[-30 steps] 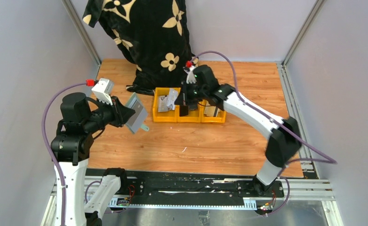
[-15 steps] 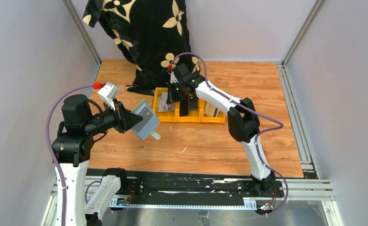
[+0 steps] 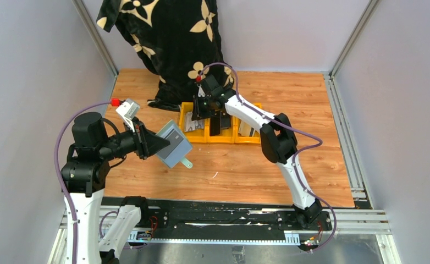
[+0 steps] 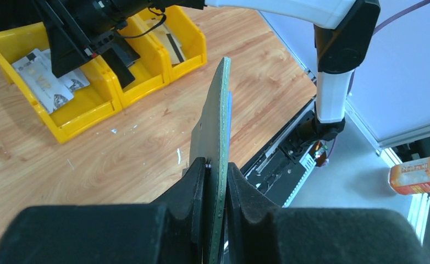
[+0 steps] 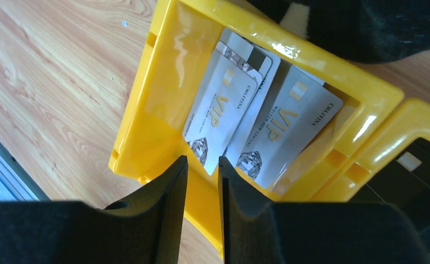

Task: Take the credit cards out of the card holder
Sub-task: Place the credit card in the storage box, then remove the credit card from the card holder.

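The left gripper point(image 3: 156, 144) has the sage-green card holder point(image 3: 174, 144) up in the air over the left side of the wooden table point(image 3: 229, 165). Its fingers point(image 4: 197, 181) are clamped tight on one edge, so from the wrist cam the card holder point(image 4: 215, 110) shows up edge-on with a sliver of pale blue inside. The little snap tab point(image 3: 186, 163) dangles off the lower corner. The right gripper point(image 3: 197, 113) is way over at the back, hanging right above the leftmost yellow bin point(image 3: 193, 137). Its fingers point(image 5: 169, 187) are parted just a crack with nothing between them. Below it in the yellow bin point(image 5: 163, 82) there's a loose pile of silver VIP cards point(image 5: 218, 110), overlapping and lying flat. A dark card point(image 3: 215, 126) sits in the next bin over. Black floral fabric point(image 3: 169, 44) is bunched up behind the bins.
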Tool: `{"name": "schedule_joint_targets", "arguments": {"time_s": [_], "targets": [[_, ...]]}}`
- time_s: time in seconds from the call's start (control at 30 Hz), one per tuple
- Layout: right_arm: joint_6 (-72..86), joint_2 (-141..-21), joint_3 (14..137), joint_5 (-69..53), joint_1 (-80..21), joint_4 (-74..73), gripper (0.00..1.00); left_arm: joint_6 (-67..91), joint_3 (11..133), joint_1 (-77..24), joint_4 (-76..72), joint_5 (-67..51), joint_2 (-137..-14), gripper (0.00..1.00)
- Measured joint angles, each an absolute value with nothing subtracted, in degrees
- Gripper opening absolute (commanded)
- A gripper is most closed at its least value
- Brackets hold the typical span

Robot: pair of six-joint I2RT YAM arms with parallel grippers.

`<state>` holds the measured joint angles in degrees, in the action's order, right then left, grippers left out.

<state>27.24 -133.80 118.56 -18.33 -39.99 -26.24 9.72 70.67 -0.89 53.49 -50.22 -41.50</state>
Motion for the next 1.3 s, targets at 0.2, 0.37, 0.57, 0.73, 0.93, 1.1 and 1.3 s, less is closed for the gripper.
{"name": "schedule_joint_targets", "arguments": {"time_s": [0.2, 0.37, 0.57, 0.73, 0.93, 1.1, 1.3], "targets": [[28.0, -127.6, 114.9, -17.1, -39.9, -25.2, 0.53, 9.9, 70.8, -0.9, 53.5, -51.7, -41.3, 0.00], [28.9, -108.2, 99.8, -19.4, -39.8, -19.3, 0.75, 10.2, 71.6, -0.9, 53.5, -53.5, -41.0, 0.00], [33.7, -79.7, 76.1, -28.7, -40.5, -2.5, 0.78, 10.7, 71.8, -0.9, 53.5, -57.4, -40.8, 0.00], [37.5, -65.3, 63.5, -34.1, -46.2, 9.0, 0.80, 11.6, 71.8, -0.9, 53.5, -60.9, -41.0, 0.00], [36.6, -63.8, 62.3, -35.1, -53.3, 12.4, 0.81, 13.8, 72.1, -0.9, 53.3, -65.1, -42.0, 0.00], [33.2, -66.7, 62.5, -32.4, -58.9, 10.7, 0.82, 15.2, 73.2, -0.9, 53.3, -66.9, -42.3, 0.00], [32.2, -69.0, 62.5, -30.1, -60.5, 9.1, 0.75, 16.6, 75.5, -0.9, 53.1, -68.8, -42.2, 0.00]]}}
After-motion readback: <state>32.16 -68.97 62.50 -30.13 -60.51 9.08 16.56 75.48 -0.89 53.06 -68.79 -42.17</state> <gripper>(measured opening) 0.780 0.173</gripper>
